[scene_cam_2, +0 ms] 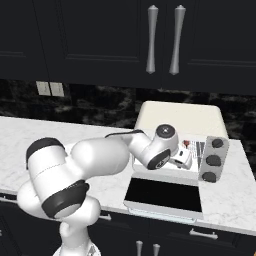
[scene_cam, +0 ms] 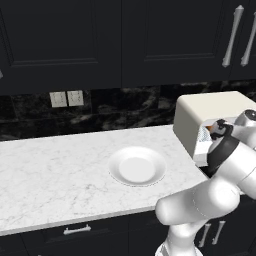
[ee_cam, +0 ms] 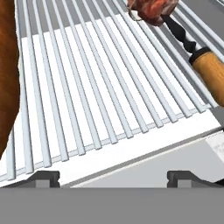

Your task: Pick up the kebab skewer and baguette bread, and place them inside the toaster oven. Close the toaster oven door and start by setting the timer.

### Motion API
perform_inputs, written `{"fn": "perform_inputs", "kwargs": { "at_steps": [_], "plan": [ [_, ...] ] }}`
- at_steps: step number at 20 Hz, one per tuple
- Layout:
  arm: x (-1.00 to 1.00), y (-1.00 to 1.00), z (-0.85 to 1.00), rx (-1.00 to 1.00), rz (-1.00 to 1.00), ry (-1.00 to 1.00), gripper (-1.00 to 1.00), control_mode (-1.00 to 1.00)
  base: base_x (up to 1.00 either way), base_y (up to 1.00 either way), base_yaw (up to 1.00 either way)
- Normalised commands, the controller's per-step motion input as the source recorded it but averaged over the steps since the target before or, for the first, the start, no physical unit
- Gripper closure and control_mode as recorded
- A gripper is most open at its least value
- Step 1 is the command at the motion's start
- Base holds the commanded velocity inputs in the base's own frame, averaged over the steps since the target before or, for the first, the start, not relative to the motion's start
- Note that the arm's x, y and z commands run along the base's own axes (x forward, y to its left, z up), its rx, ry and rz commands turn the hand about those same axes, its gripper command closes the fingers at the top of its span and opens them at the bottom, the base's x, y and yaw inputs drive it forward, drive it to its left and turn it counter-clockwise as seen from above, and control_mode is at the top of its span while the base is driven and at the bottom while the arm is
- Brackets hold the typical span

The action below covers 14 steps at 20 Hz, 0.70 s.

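Note:
The cream toaster oven (scene_cam_2: 180,120) stands on the counter with its dark glass door (scene_cam_2: 162,195) folded down flat. My gripper (scene_cam_2: 184,159) is at the oven's mouth, just above the wire rack (ee_cam: 100,87). In the hand view my gripper (ee_cam: 113,177) is open, its two tips wide apart with nothing between them. The orange-brown baguette (ee_cam: 8,74) lies on the rack at the left edge of that view. The kebab skewer (ee_cam: 175,26) lies on the rack at the upper right, with a red chunk and a wooden handle showing. The oven (scene_cam: 215,115) also appears at the right of the left base view.
A white plate (scene_cam: 137,167) with nothing on it sits on the marble counter (scene_cam: 50,170) left of the oven. Three dark knobs (scene_cam_2: 214,161) line the oven's right front. Dark wall cabinets hang above, and wall outlets (scene_cam: 66,98) sit on the backsplash.

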Motion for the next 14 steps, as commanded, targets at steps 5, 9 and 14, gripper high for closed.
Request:
{"fn": "perform_inputs", "kwargs": {
  "at_steps": [5, 9, 14],
  "plan": [
    [0.05, 0.00, 0.00, 0.00, 0.00, -0.04, -1.00, -1.00, 0.00, 0.00, 0.00],
    [0.02, 0.00, 0.00, 0.00, 0.00, -0.05, -1.00, -1.00, 0.00, 0.00, 0.00],
    [0.02, 0.00, 0.01, 0.00, 0.00, -0.07, -1.00, -1.00, 0.00, 0.00, 0.00]
  ]
}}
